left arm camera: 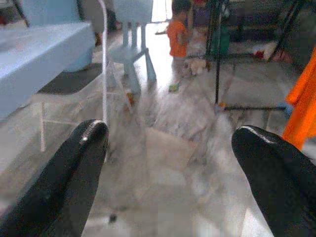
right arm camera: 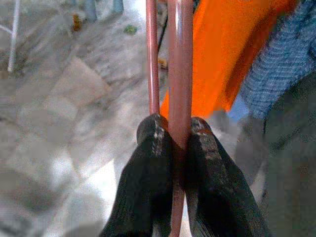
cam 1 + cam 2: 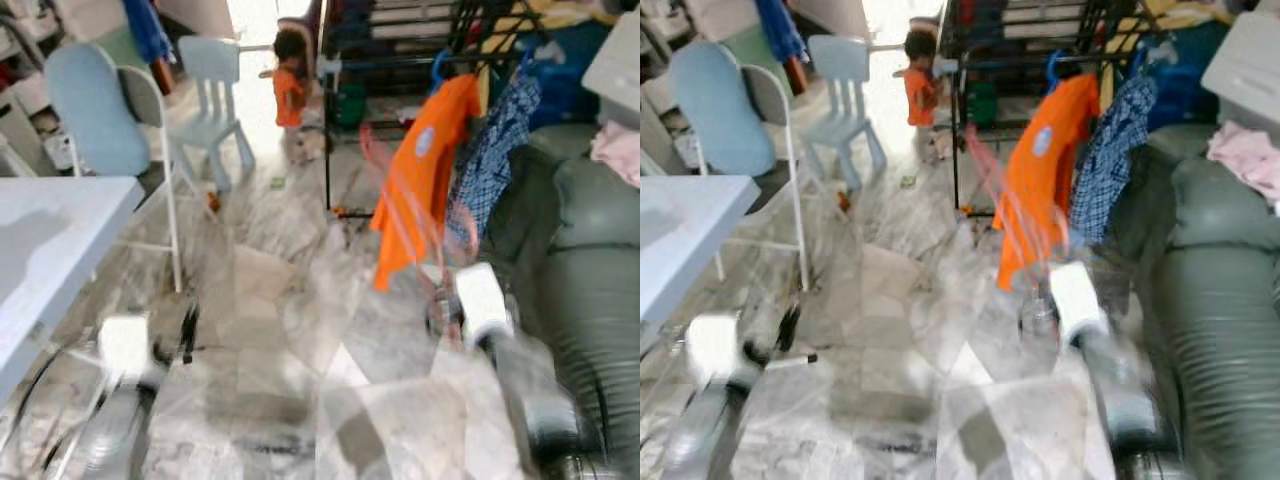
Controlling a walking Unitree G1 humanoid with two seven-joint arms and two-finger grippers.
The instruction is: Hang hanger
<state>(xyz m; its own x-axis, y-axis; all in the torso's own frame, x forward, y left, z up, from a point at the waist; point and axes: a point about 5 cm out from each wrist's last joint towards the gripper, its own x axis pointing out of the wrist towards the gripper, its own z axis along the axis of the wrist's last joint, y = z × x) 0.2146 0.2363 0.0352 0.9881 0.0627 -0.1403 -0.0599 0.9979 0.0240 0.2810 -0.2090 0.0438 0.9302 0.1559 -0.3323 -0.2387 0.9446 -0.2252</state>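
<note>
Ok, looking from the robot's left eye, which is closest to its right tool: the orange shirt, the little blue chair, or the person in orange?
1. The orange shirt, hanging on the rack just beyond the right tool.
2. The little blue chair, across the floor to the left.
3. The person in orange, beyond the chair near the back.

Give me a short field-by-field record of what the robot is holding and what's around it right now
right gripper: shut on a pink hanger, raised in front of the robot
left gripper: open, holding nothing, well above the floor
drying rack: black, ahead to the right
clothes on rack: orange shirt and blue checked shirt
sofa: dark green, far right
table: white, near left
chairs: folding chair and small light blue chair, left
person: small, in orange top, standing left of the rack
image: head views blurred
</note>
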